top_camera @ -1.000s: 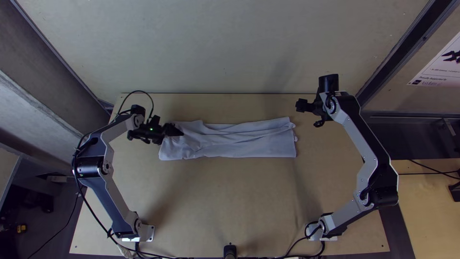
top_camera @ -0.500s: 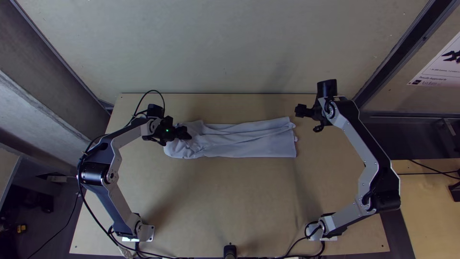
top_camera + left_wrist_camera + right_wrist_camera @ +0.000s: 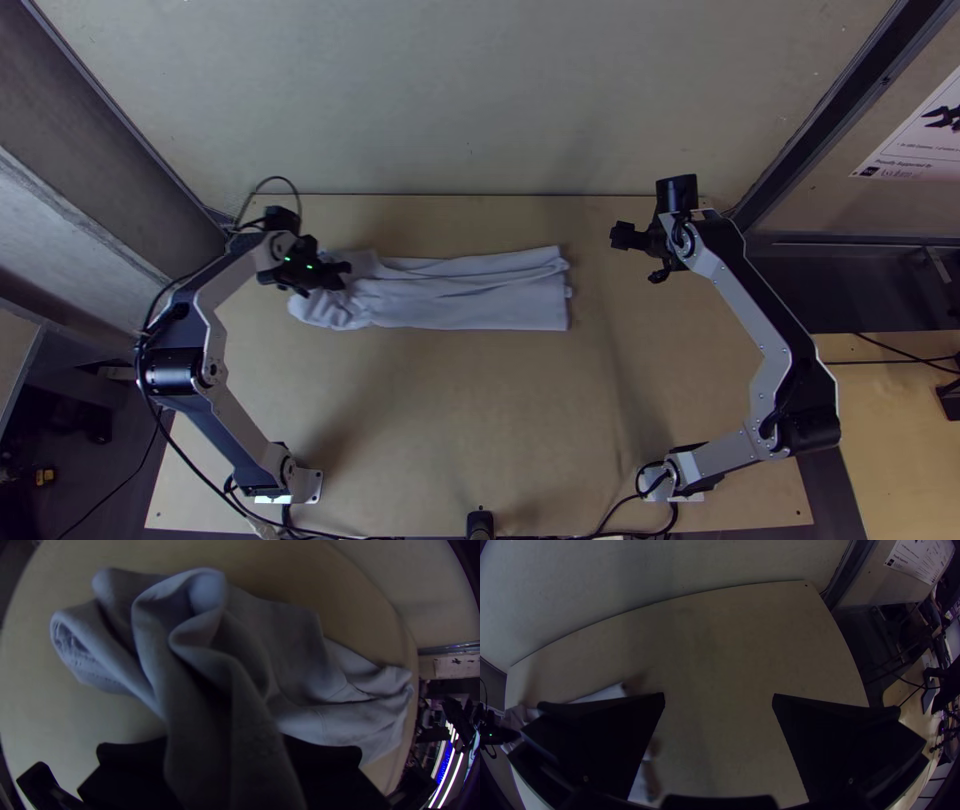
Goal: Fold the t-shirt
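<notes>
Across the middle of the top view, left of centre, lies the shirt (image 3: 470, 295), and what a long, narrow strip it makes on the pale table (image 3: 450, 420)! Creases run lengthwise, the right end sits fairly flat and square, and the left end is all bunched up. Right there, at the upper left of the frame, the left claw (image 3: 343, 275) has that bunched end, its fingers pinched on the cloth. Over to the left wrist view: thick folds rise between the two fingers at the bottom edge (exactly how narrow the gap is, I can't tell, with cloth covering it), loops flop over towards the upper left, and the flatter length trails off to the right of the frame.

Now to the upper right of the top view, where the right claw (image 3: 636, 256) hangs well apart from the shirt's right end. In the right wrist view its two fingers are spread wide, with nothing between them but a look at the bare table. Up in that view's top right corner, a white sign (image 3: 920, 559) shows on the wall.
</notes>
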Tool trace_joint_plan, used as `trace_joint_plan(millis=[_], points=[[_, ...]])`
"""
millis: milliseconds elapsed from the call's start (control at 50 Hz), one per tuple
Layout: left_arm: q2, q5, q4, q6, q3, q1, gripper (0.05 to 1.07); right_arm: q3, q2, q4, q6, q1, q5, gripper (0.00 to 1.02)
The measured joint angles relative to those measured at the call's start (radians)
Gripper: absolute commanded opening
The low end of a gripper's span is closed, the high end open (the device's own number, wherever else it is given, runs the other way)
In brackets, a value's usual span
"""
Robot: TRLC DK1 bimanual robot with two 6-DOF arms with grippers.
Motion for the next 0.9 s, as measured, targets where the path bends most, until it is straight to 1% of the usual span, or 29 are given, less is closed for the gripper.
trace_joint_plan(millis=[220, 320, 420, 540, 640, 720, 900], points=[[0.002, -0.068, -0.026, 0.176, 0.069, 0.183, 0.08, -0.024, -0.021, 0.033, 0.0, -0.016, 0.0, 0.99], [0.003, -0.109, -0.039, 0.238, 0.096, 0.234, 0.08, -0.038, -0.023, 0.069, -0.001, -0.043, -0.009, 0.99], [0.003, -0.161, -0.061, 0.28, 0.126, 0.254, 0.08, -0.043, -0.023, 0.089, -0.013, -0.061, -0.02, 0.98], [-0.011, -0.223, -0.068, 0.32, 0.145, 0.248, 0.08, -0.043, -0.023, 0.105, -0.019, -0.067, -0.023, 0.99], [-0.048, -0.328, -0.072, 0.354, 0.145, 0.214, 0.08, -0.043, -0.023, 0.109, -0.019, -0.067, -0.024, 0.99], [-0.089, -0.415, -0.076, 0.377, 0.15, 0.172, 0.08, -0.043, -0.023, 0.109, -0.019, -0.067, -0.027, 0.99], [-0.157, -0.535, -0.15, 0.391, 0.218, 0.053, 0.08, -0.044, -0.023, 0.113, -0.019, -0.072, -0.031, 0.99]])
